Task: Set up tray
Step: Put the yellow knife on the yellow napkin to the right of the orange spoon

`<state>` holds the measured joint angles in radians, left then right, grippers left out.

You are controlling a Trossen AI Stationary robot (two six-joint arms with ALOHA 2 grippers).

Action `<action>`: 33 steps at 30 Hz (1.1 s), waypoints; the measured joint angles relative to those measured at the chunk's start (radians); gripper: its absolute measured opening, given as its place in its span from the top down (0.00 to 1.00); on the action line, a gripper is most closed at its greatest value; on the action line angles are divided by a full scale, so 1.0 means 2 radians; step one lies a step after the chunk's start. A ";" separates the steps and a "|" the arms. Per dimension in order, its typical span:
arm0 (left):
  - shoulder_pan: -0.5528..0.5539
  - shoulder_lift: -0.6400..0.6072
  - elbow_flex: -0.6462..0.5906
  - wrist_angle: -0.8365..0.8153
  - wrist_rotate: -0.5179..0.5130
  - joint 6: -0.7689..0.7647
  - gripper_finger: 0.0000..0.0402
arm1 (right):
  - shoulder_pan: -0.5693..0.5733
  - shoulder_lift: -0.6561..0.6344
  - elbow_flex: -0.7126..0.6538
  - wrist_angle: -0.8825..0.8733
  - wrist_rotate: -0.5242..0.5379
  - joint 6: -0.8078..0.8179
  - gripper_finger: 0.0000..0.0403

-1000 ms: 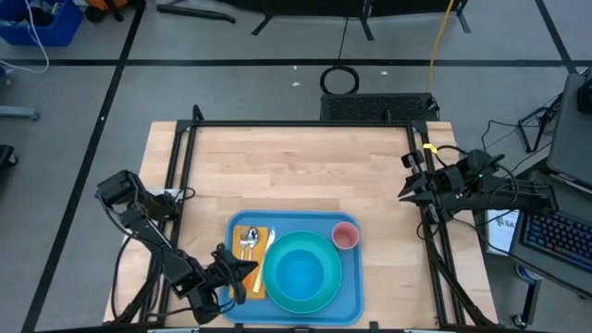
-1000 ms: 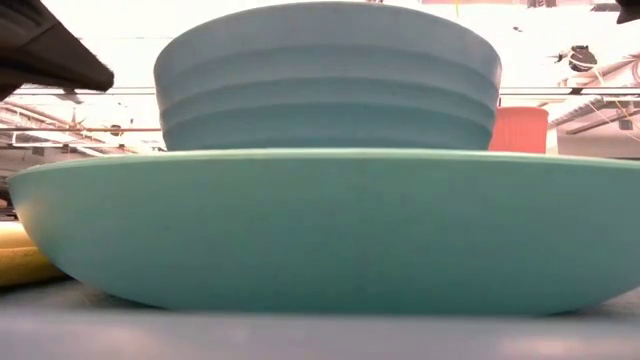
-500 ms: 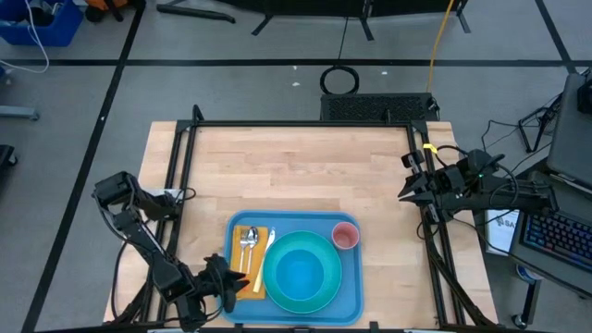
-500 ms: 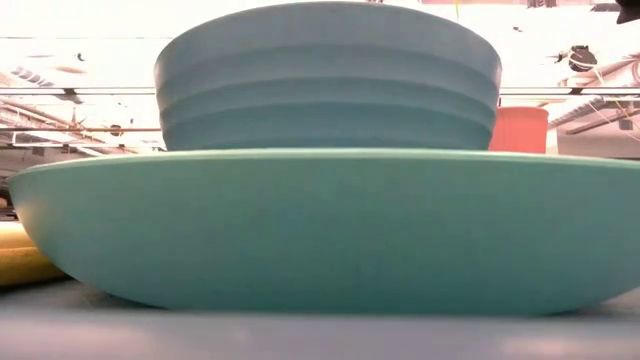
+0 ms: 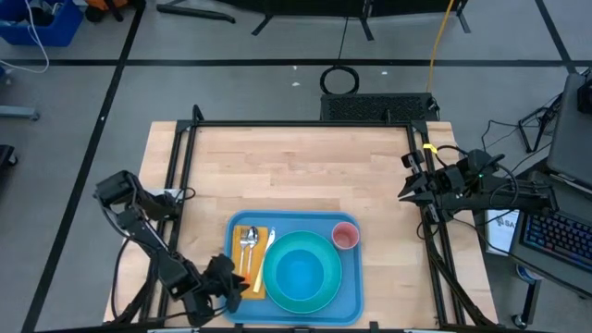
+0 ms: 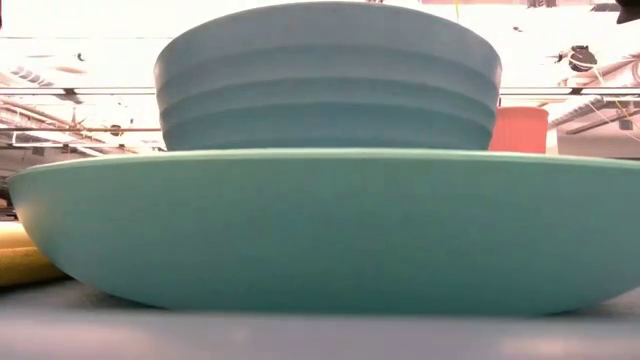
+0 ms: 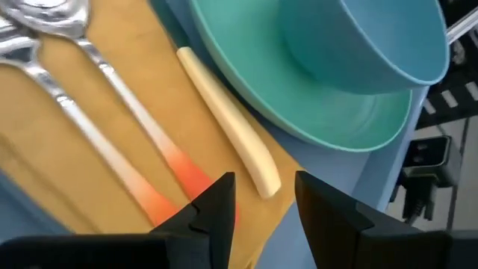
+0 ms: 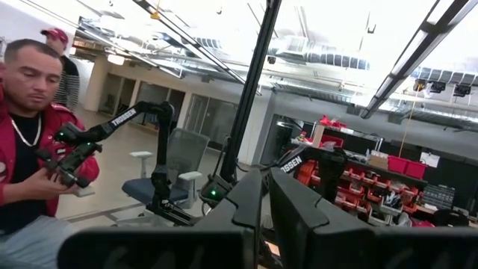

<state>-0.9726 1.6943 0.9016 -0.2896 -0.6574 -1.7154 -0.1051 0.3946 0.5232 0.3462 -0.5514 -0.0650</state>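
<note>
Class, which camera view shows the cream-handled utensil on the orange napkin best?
The left wrist view: the cream-handled utensil fills it, lying on the orange napkin. The high view shows it tiny; the low view, only a yellowish edge; the right wrist view, nothing.

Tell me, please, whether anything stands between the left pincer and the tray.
Nothing visible does. The left pincer hangs open just over the tray's left end, above the orange napkin. Right under it lie the cream handle and an orange-tipped handle. The right pincer waits off the table's right edge.

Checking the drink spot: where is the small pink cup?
In the high view, the pink cup stands in the tray's far right corner, just beyond the turquoise plate.
</note>
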 joint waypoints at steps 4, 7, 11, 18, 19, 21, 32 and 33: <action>0.013 0.014 0.008 0.001 0.025 0.030 0.64 | 0.000 0.000 0.000 0.000 0.000 0.000 0.95; 0.016 0.029 0.030 -0.018 0.039 0.030 0.64 | 0.000 0.000 0.000 0.000 0.000 0.000 0.96; 0.017 0.055 0.077 -0.073 0.041 0.035 0.64 | 0.000 0.000 0.000 0.000 0.000 0.000 0.95; 0.027 0.101 0.143 -0.150 0.053 0.026 0.64 | 0.000 0.000 0.000 0.000 0.000 0.000 0.96; 0.029 0.107 0.149 -0.156 0.054 0.028 0.64 | 0.000 0.000 0.000 0.000 0.000 0.000 0.95; 0.034 0.117 0.159 -0.157 0.054 0.042 0.64 | 0.000 0.000 0.000 0.000 0.000 0.000 0.95; 0.044 0.125 0.166 -0.172 0.050 0.029 0.56 | 0.000 0.000 0.000 0.000 0.000 0.000 0.95; 0.046 0.126 0.166 -0.171 0.050 0.030 0.53 | 0.000 0.000 0.000 0.000 0.000 0.000 0.95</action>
<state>-0.8810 1.9465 1.2339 -0.6326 -0.5582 -1.6562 -0.1049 0.3950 0.5232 0.3460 -0.5514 -0.0650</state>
